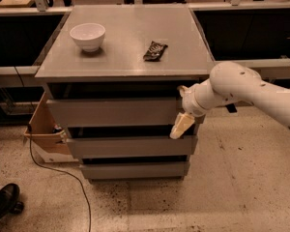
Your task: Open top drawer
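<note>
The top drawer (113,111) is the uppermost of three grey flat fronts in the cabinet, just under the grey cabinet top (125,57). Only a dark strip of its interior shows above its front. My gripper (182,125), cream-tipped on a white arm (241,88) that comes in from the right, is at the right end of the top drawer's front. It hangs down over the dark gap above the middle drawer (130,146).
A white bowl (87,36) and a dark snack packet (155,50) lie on the cabinet top. A cardboard box (42,129) stands to the cabinet's left, with a cable (63,170) on the floor and a shoe (5,199) at the lower left. Benches run behind.
</note>
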